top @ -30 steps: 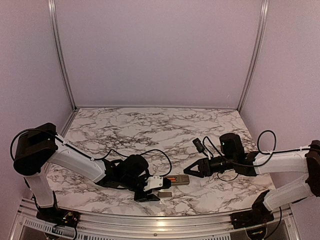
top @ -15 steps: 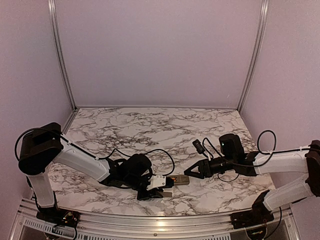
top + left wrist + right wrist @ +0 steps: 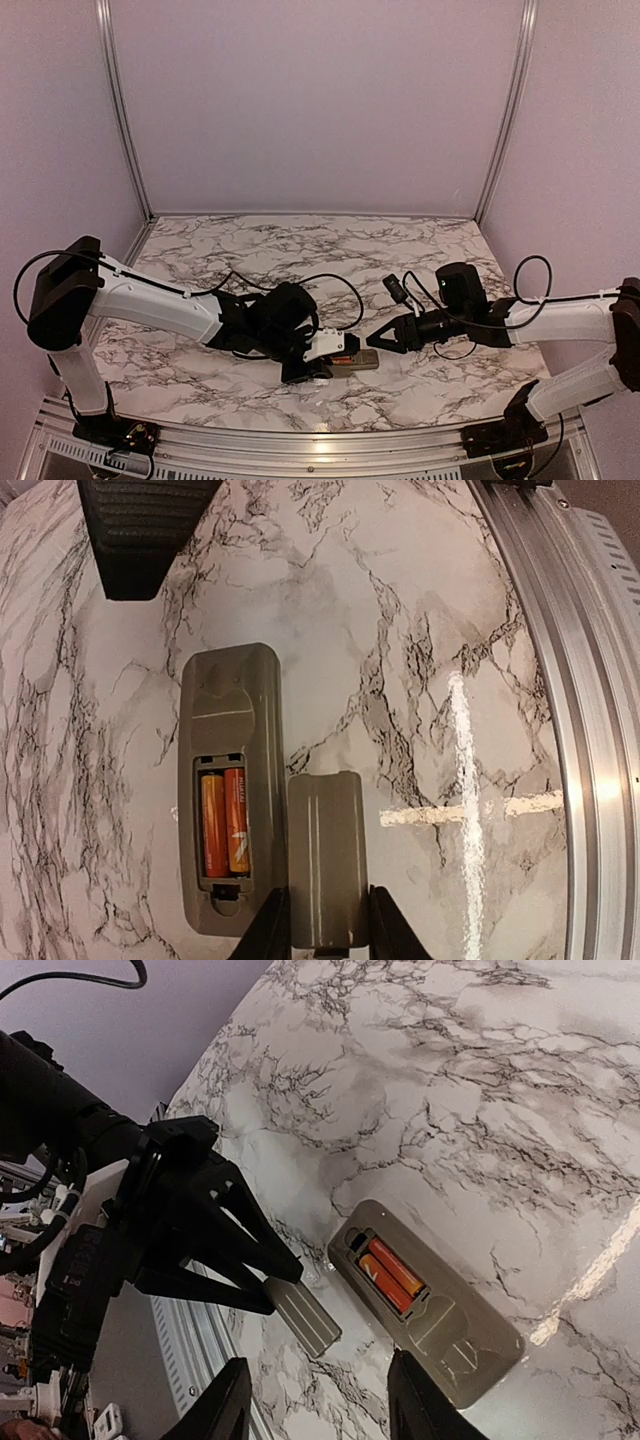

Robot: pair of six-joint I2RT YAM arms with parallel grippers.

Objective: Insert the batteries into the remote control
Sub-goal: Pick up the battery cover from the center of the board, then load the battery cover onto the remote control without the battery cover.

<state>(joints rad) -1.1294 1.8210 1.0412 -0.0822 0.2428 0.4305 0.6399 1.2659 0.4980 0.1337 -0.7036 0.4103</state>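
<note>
- Remote control (image 3: 228, 780) lies back-up on the marble tabletop (image 3: 300, 250), close to the near edge and roughly midway along it, with its battery recess uncovered.
- Both batteries (image 3: 224, 822), orange-copper, sit side by side inside the recess; loading looks done, and the cover appears to be what remains.
- Left gripper (image 3: 327, 925) pinches one end of the loose grey cover plate (image 3: 325, 860), which lies just beside the remote on the side toward the near edge, parallel to it.
- Right gripper (image 3: 320, 1400) hangs near the remote's right end, fingers spread with nothing between them; it does not appear to touch the remote.
- Risk: the plate is held only by its end, so it may pivot or slip out as it is pressed against the remote.
- Risk: nothing pins the remote, so a sideways push from the plate could slide it across the smooth marble.
- Risk: if the plate comes in skewed, it could catch on the recess rim or nudge a battery out of its seat.
</note>
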